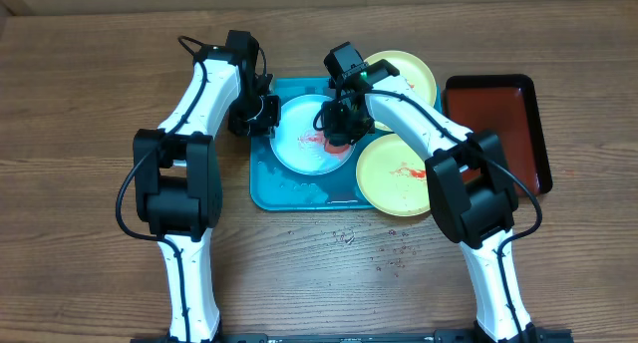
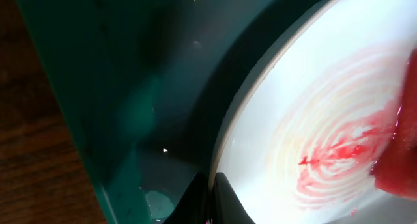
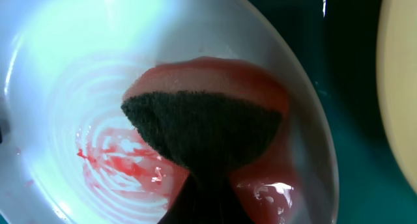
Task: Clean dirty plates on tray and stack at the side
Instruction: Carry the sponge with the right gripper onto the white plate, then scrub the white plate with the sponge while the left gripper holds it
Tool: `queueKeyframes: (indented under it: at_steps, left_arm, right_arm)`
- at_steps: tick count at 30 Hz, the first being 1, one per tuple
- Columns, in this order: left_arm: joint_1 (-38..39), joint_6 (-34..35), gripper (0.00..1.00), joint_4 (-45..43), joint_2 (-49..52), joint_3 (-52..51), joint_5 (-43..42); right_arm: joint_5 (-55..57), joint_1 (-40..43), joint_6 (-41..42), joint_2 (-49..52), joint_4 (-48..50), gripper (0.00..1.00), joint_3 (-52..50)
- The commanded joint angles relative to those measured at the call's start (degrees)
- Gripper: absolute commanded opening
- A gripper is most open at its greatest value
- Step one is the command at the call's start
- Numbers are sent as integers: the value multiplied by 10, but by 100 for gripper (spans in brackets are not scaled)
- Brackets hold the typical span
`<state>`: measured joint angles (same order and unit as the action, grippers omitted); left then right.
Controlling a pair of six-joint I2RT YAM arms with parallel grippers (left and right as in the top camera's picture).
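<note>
A pale blue-white plate (image 1: pixel 302 136) with red sauce smears lies on the teal tray (image 1: pixel 267 188). My left gripper (image 1: pixel 261 114) is shut on the plate's left rim (image 2: pixel 225 139). My right gripper (image 1: pixel 339 124) is shut on a pink sponge (image 3: pixel 208 113) with a dark scrub face and presses it on the plate (image 3: pixel 71 68). Red smears (image 2: pixel 332 159) curve across the plate. Two pale yellow-green plates also show overhead: one (image 1: pixel 411 76) at the tray's back right, one (image 1: pixel 396 175) with a red smear at its front right.
A dark red tray with a black rim (image 1: pixel 498 124) stands to the right on the wooden table. Small crumbs or drops (image 1: pixel 344 236) lie on the table in front of the teal tray. A puddle of water (image 2: pixel 159 203) sits in the teal tray near the plate's rim.
</note>
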<state>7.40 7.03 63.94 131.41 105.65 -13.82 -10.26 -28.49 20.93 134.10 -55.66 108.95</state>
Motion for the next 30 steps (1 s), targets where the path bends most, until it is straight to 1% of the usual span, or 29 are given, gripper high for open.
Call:
queueKeyframes:
  at_steps: [1,3,4,6,10,13,16,22,27,30]
  left_arm:
    - [-4,-12,4,2,5,-5,24]
    - [-3,-12,4,2,5,-5,22]
    - [-2,-12,4,2,5,-5,19]
    - [-2,-12,4,2,5,-5,16]
    - [-2,-12,4,0,5,-5,2]
    - [-2,-10,4,1,5,-5,2]
    - [-2,-10,4,1,5,-5,2]
    - [-2,-10,4,1,5,-5,2]
    - [-2,-10,4,2,5,-5,2]
    - [-2,-10,4,3,5,-5,2]
  right_arm:
    - [9,-4,15,24,-1,4,-3]
    - [-16,-10,14,32,3,4,-3]
    - [-51,-19,14,35,12,4,-3]
    - [-83,-31,14,37,27,4,-3]
    - [-121,-57,25,37,55,4,-3]
    - [-125,-72,44,37,66,4,-3]
    - [-127,-78,44,37,68,4,-3]
    - [-168,-78,15,37,68,4,-2]
    - [-159,-72,-2,37,81,4,3]
    - [-121,-66,-1,37,96,4,3]
